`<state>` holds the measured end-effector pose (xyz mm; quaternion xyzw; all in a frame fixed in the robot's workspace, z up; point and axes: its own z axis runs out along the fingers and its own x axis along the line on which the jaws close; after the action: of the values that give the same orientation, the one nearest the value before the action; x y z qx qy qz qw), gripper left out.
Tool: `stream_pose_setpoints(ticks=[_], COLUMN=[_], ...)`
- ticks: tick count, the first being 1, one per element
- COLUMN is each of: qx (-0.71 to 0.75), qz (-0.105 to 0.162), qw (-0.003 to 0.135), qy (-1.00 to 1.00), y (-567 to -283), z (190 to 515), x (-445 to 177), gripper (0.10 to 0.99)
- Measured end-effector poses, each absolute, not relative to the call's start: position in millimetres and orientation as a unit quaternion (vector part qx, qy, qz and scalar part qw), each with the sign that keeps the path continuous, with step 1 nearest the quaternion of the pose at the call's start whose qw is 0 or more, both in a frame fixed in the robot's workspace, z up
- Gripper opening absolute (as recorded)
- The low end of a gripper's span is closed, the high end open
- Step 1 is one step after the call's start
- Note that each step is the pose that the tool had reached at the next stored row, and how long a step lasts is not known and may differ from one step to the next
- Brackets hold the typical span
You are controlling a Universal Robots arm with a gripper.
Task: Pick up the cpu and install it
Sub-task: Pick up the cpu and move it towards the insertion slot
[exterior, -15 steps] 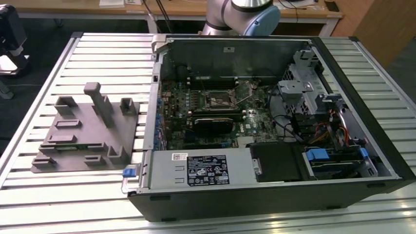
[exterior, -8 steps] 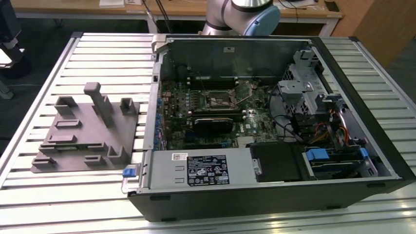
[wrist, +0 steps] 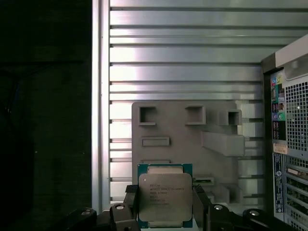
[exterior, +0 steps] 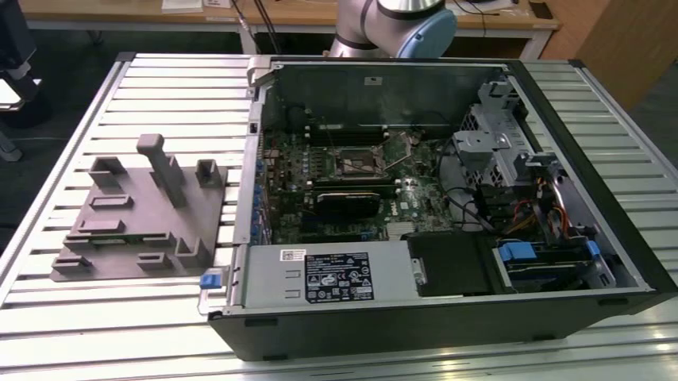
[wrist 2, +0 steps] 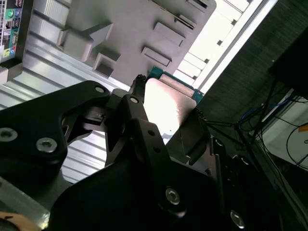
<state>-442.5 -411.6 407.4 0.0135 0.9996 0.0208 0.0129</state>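
cpu [wrist: 165, 196] held between fingers [wrist: 199, 208], side edges covered.

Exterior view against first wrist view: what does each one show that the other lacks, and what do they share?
The exterior view brings the inside of the computer case: the motherboard with its square socket, the power supply, and part of the arm. The first wrist view brings the cpu, silvery top facing the camera, clamped in the gripper. Both show the grey fixture, the slatted table and the computer case.
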Motion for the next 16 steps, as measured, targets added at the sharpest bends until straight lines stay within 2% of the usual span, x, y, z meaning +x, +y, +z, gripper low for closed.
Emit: stream_pose_setpoints(ticks=[16], qx=[0.013], qz=[0.021], qw=[0.013], qy=[1.0], y=[-412], z=[407], x=[-415], gripper=[0.537])
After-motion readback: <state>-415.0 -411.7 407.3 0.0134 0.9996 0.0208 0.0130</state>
